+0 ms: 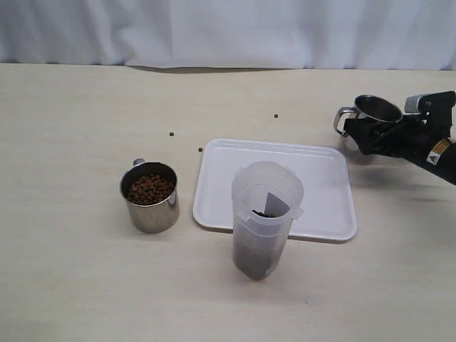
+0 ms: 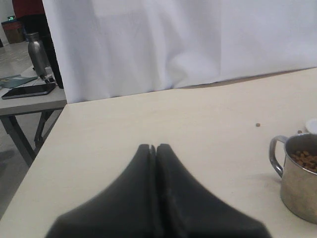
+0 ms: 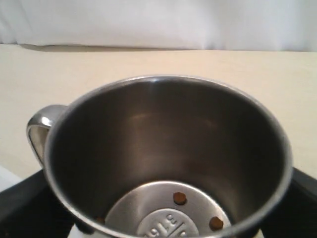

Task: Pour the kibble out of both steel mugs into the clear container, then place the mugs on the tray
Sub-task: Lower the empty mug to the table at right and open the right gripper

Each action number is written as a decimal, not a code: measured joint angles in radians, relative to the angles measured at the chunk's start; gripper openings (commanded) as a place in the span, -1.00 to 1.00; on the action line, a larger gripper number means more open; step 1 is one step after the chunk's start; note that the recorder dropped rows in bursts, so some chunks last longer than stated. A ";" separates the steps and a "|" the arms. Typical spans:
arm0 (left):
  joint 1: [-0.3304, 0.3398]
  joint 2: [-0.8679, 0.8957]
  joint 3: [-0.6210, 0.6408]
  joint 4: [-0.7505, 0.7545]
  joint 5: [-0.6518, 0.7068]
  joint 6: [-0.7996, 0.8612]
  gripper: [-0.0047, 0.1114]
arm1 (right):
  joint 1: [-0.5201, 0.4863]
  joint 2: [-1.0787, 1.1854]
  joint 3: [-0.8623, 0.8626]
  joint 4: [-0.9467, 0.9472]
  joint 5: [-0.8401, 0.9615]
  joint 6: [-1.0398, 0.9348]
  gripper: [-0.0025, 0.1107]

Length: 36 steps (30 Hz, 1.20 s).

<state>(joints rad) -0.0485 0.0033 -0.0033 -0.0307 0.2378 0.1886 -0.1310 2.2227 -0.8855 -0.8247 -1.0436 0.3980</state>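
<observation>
The beige tabletop (image 1: 78, 278) is backed by a white curtain (image 1: 228, 28). A steel mug (image 1: 377, 108) is clamped by the right end effector (image 1: 374, 134). The left end effector (image 2: 154, 148) is closed, empty.

We see a steel mug (image 3: 163, 144) filling the frame, clasped between the dark fingers (image 3: 20, 203) of the right end effector (image 3: 161, 213), one finger on each side of its body. Its loop handle (image 3: 39, 131) juts out past one finger. We look straight into its open mouth, where only a few kibble (image 3: 180, 198) pellets lie on the stamped base. Beyond the end effector stretches the pale tabletop (image 3: 148, 62), ending at a white curtain (image 3: 158, 22).
</observation>
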 measured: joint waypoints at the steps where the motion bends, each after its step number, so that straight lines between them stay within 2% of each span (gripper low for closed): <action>1: 0.000 0.000 0.000 0.000 0.000 0.000 -0.92 | 0.000 0.013 -0.004 0.009 0.000 -0.021 -0.85; 3: 0.000 0.000 0.000 0.000 0.000 0.000 -0.92 | 0.000 0.026 -0.006 0.018 0.000 -0.065 -0.75; 6: 0.000 0.000 0.000 0.000 0.000 0.000 -0.92 | 0.000 0.046 -0.006 0.035 -0.009 -0.112 -0.48; 7: 0.000 0.000 0.000 0.000 0.000 0.000 -0.92 | 0.000 0.048 -0.009 0.039 -0.014 -0.120 -0.19; 8: 0.000 0.000 0.000 0.000 0.000 0.000 -0.92 | 0.000 0.050 -0.009 0.041 -0.015 -0.129 -0.03; 12: 0.000 0.000 0.000 0.000 0.000 0.000 -0.92 | 0.000 0.050 -0.009 0.039 -0.021 -0.137 0.51; 14: 0.000 0.000 0.000 0.000 0.000 0.000 -0.92 | 0.000 0.050 -0.009 0.034 -0.039 -0.137 0.67; 18: 0.000 0.000 0.000 0.000 0.000 0.000 -0.92 | 0.000 0.042 -0.009 0.030 -0.064 -0.139 0.79; 23: 0.000 0.000 0.000 0.000 0.000 0.000 -0.92 | -0.005 -0.094 0.039 0.022 -0.071 -0.141 0.79; 27: 0.000 0.000 0.000 0.000 0.000 0.000 -0.92 | -0.005 -0.184 0.105 0.026 -0.072 -0.141 0.78; 28: 0.000 0.000 0.000 0.000 0.000 0.000 -0.92 | -0.005 -0.203 0.120 0.029 -0.072 -0.141 0.72; 30: 0.000 0.000 0.000 0.000 0.000 0.000 -0.92 | -0.005 -0.296 0.186 0.070 -0.072 -0.141 0.42; 31: 0.000 0.000 0.000 0.000 0.000 0.000 -0.92 | -0.005 -0.328 0.207 0.091 -0.072 -0.141 0.20; 32: 0.000 0.000 0.000 0.000 0.000 0.000 -0.92 | -0.005 -0.369 0.230 0.119 -0.072 -0.141 -0.18; 33: 0.000 0.000 0.000 0.000 0.000 0.000 -0.92 | -0.005 -0.426 0.276 0.167 -0.072 -0.135 -0.39; 35: 0.000 0.000 0.000 0.000 0.000 0.000 -0.92 | -0.005 -0.501 0.334 0.220 -0.072 -0.123 -0.75; 36: 0.000 0.000 0.000 0.000 0.000 0.000 -0.92 | -0.005 -0.538 0.361 0.240 -0.072 -0.118 -0.86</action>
<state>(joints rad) -0.0485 0.0033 -0.0033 -0.0307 0.2378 0.1886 -0.1362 1.6847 -0.5250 -0.5847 -1.1159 0.2804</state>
